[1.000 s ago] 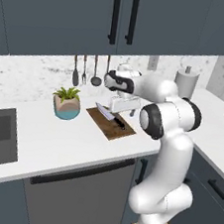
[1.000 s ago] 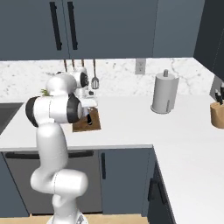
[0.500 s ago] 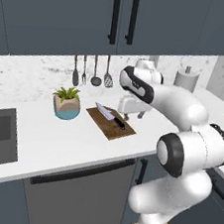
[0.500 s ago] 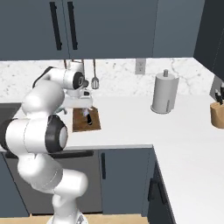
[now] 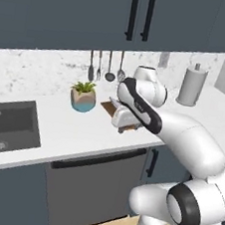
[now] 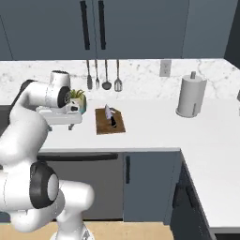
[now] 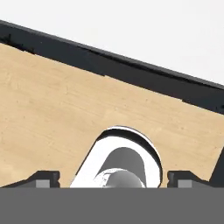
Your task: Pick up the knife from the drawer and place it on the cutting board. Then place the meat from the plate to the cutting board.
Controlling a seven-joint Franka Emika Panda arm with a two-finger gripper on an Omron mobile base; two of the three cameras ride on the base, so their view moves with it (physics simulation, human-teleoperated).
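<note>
The knife point(image 6: 109, 115) now lies on the cutting board point(image 6: 110, 121), black handle toward the near edge and blade pointing to the far wall, and nothing is touching it. A second ago the hand was low over that board. Since then the arm has swung off to the left, and the gripper point(image 6: 60, 126) now hangs out past the near edge of the counter point(image 6: 154, 129), left of the board and in front of the potted plant point(image 6: 77, 98). Its jaws are spread about as wide as they go, with nothing between them. In the hand view the two fingertips point(image 7: 43, 178) sit far apart at the bottom, looking down at pale wooden floor, a dark band and the white counter edge. From the left base camera the hand covers most of the board point(image 5: 108, 105), so only part of the knife can be made out from that side, though the right base view shows it plainly enough. As I read it, the first half of the job is finished, with the knife delivered and let go, and this swing away is probably the start of the reach for the meat on its plate. The board should stay undisturbed until the meat arrives.
</note>
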